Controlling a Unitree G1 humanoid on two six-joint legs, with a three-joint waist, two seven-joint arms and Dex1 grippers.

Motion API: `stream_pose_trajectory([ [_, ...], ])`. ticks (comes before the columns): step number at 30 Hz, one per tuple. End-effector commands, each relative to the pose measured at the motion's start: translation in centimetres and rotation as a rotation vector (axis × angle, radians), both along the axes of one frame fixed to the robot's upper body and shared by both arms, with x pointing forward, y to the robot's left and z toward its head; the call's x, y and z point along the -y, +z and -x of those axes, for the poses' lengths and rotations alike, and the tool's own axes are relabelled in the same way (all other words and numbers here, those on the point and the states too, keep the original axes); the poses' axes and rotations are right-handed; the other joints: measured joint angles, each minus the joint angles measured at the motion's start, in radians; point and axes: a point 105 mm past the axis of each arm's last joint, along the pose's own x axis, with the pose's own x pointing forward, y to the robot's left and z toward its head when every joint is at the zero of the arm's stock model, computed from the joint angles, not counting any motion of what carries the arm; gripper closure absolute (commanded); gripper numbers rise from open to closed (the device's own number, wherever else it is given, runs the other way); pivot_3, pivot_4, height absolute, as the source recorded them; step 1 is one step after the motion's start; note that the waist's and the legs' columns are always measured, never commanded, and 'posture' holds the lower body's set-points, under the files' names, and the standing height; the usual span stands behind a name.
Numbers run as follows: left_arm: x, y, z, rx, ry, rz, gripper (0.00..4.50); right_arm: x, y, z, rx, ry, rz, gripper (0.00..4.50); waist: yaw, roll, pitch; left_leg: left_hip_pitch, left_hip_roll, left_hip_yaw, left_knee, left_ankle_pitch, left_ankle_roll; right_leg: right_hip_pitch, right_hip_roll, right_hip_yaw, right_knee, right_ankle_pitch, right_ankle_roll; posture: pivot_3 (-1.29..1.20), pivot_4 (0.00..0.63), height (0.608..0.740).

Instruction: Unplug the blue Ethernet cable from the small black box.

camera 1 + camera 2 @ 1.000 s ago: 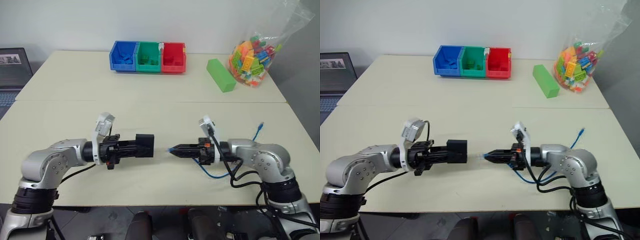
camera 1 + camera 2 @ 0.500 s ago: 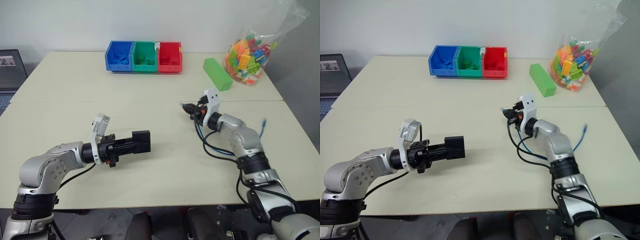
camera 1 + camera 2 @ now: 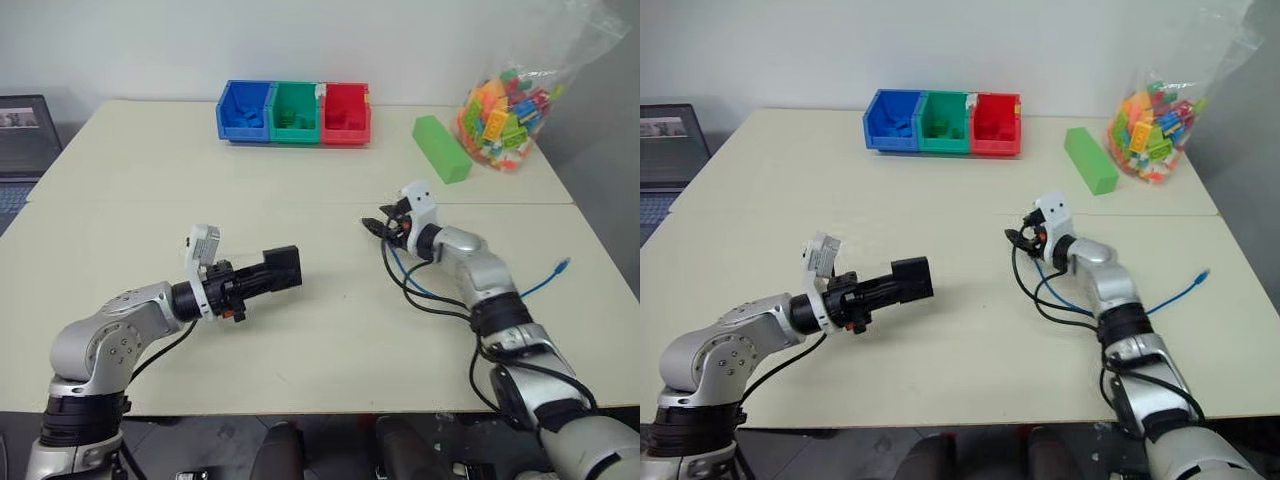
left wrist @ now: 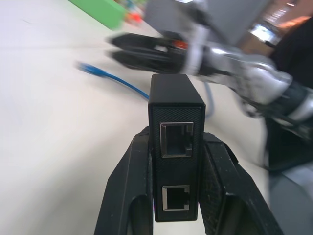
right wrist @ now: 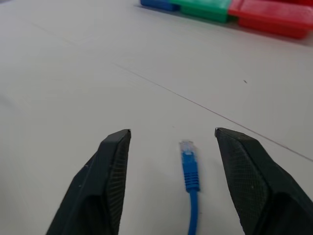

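Note:
My left gripper (image 3: 262, 280) is shut on the small black box (image 3: 281, 268), holding it well above the table at the near left. In the left wrist view the box (image 4: 176, 142) shows two empty ports between the fingers. My right gripper (image 3: 378, 226) hovers low over the table's middle right and stands open. The blue Ethernet cable (image 5: 190, 169) lies loose on the table with one plug between the open fingers, touching neither. The cable runs back under the right arm to its other end (image 3: 565, 265) near the right edge.
Blue (image 3: 246, 110), green (image 3: 296, 112) and red (image 3: 346, 113) bins stand in a row at the back. A green block (image 3: 441, 149) and a bag of coloured bricks (image 3: 505, 110) sit back right. A laptop (image 3: 25, 135) is far left. Black arm cables (image 3: 420, 295) loop beside the right arm.
The right gripper swung away from the box towards the table's far side with the plug, then opened and let it drop onto the table. The left gripper turned slightly with the box.

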Motion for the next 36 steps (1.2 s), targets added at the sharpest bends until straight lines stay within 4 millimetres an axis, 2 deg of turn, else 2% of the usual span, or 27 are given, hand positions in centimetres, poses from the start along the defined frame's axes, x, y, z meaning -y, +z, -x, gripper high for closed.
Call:
stream_pose_trajectory([
  [1,-2.4,1.4,-3.3,0.203,0.246,-0.113,3.70,-2.1,3.3,4.6,0.097,0.268,0.036,1.05,0.002,0.000,0.000,0.000,0.000,0.000,0.000,0.000,0.000,0.000,0.000,0.000,0.000,0.000,0.000,0.00,0.150,0.740],
  [5,-4.0,0.8,-5.0,0.299,0.377,-0.207,3.70,-2.8,4.1,6.8,0.113,0.349,0.077,1.05,0.000,0.001,0.000,0.001,0.000,0.000,0.000,0.000,0.000,0.000,0.001,-0.001,0.000,0.000,0.000,0.00,0.150,0.740],
  [7,-5.1,0.2,-6.1,0.356,0.483,-0.257,3.70,-3.2,4.4,7.4,0.114,0.370,0.086,1.05,0.002,0.001,0.000,0.001,0.000,0.001,0.000,0.000,0.000,0.000,0.001,-0.001,0.000,0.000,0.000,0.00,0.150,0.740],
  [10,-5.9,-0.7,-7.0,0.396,0.551,-0.303,3.70,-3.5,4.5,7.8,0.109,0.381,0.097,1.05,0.005,0.000,0.000,0.001,0.000,0.001,0.000,0.000,0.000,0.000,0.000,-0.001,0.000,0.000,0.000,0.00,0.150,0.740],
  [18,-6.4,-4.4,-8.4,0.324,0.622,-0.267,3.70,-4.2,3.4,8.5,0.077,0.395,0.134,1.05,0.017,0.000,0.000,0.000,-0.001,0.001,0.001,0.000,0.000,0.000,0.000,-0.003,0.000,0.000,0.001,0.00,0.150,0.740],
  [20,-6.6,-4.9,-8.4,0.313,0.627,-0.272,3.00,-4.2,3.2,8.6,0.073,0.394,0.140,1.02,0.017,0.000,0.000,-0.001,-0.001,0.001,0.001,0.000,0.000,0.000,0.000,-0.003,0.000,0.000,0.001,0.00,0.150,0.740],
  [21,-6.8,-5.3,-8.3,0.301,0.629,-0.272,2.97,-4.2,3.1,8.6,0.068,0.394,0.139,1.02,0.017,0.000,0.000,0.000,-0.001,0.000,0.001,0.000,0.000,0.000,0.000,-0.003,0.000,0.000,0.001,0.00,0.150,0.740],
  [24,-7.1,-5.8,-8.2,0.293,0.631,-0.271,2.16,-4.1,3.0,8.8,0.056,0.393,0.136,1.02,0.015,0.000,0.000,0.000,-0.001,0.000,0.001,0.000,0.000,0.000,0.000,-0.003,0.000,0.000,0.001,0.00,0.150,0.740],
  [31,-7.0,-5.5,-7.4,0.302,0.627,-0.247,0.43,-4.0,3.1,9.0,0.047,0.396,0.134,1.02,0.015,0.000,0.000,0.000,-0.001,-0.001,0.001,0.000,0.000,0.000,0.000,-0.004,0.001,0.000,0.001,0.00,0.150,0.740],
  [33,-6.9,-5.3,-6.8,0.306,0.624,-0.249,0.04,-4.0,3.1,9.1,0.045,0.398,0.134,1.02,0.016,0.000,0.000,0.000,-0.001,0.000,0.001,0.000,0.000,0.000,0.000,-0.003,0.000,0.000,0.001,0.00,0.150,0.740],
  [36,-7.1,-4.7,-4.9,0.318,0.606,-0.290,0.04,-3.6,2.8,9.4,0.025,0.399,0.141,1.02,0.014,0.000,0.000,0.000,0.000,0.000,0.001,0.000,0.000,0.000,0.000,-0.003,0.000,0.000,0.001,0.00,0.150,0.740],
])
